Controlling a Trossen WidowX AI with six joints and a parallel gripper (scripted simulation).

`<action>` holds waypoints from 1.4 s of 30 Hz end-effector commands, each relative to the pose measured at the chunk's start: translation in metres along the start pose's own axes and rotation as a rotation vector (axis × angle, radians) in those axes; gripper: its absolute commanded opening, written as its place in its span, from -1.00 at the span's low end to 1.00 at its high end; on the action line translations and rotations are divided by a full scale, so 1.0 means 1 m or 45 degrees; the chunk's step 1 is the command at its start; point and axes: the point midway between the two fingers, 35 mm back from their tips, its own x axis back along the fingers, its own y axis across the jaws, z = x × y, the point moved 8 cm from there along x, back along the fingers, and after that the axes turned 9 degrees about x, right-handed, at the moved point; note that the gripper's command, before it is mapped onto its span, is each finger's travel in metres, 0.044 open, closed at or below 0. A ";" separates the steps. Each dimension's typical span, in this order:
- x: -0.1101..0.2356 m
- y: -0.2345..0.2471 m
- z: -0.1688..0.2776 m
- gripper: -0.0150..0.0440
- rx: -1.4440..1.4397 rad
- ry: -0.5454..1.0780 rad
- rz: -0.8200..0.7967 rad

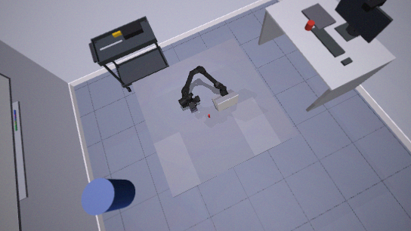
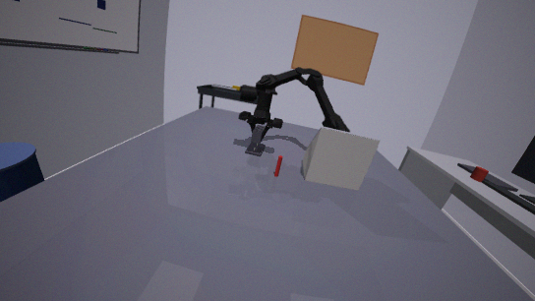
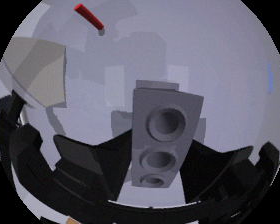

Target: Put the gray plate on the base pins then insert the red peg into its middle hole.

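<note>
My gripper (image 1: 193,105) (image 2: 261,128) (image 3: 155,132) is shut on the gray plate (image 2: 258,142) (image 3: 163,132) and holds it by one end. The plate has three holes in a row and hangs tilted, its lower end close to the table. I cannot make out the base and its pins under it. The red peg (image 1: 208,115) (image 2: 278,165) (image 3: 90,18) stands on the table a little to the side of the gripper, between it and the white box (image 1: 225,100) (image 2: 339,158) (image 3: 34,72). The peg is apart from both.
The arm's foot is behind the white box. A dark cart (image 1: 126,47) stands at the back. A desk (image 1: 351,69) with a monitor is at the right. A blue cylinder (image 1: 107,196) (image 2: 17,168) is at the near left.
</note>
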 end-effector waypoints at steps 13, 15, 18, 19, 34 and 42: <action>-0.017 -0.001 0.001 -0.49 0.003 0.006 0.004; -0.019 -0.001 0.001 -0.49 0.003 0.006 0.004; -0.024 -0.001 0.001 -0.49 0.003 0.006 0.004; -0.026 -0.001 0.001 -0.49 0.003 0.006 0.004; -0.035 -0.001 0.002 -0.49 -0.005 0.001 0.004; -0.035 -0.001 0.002 0.13 -0.005 0.001 0.004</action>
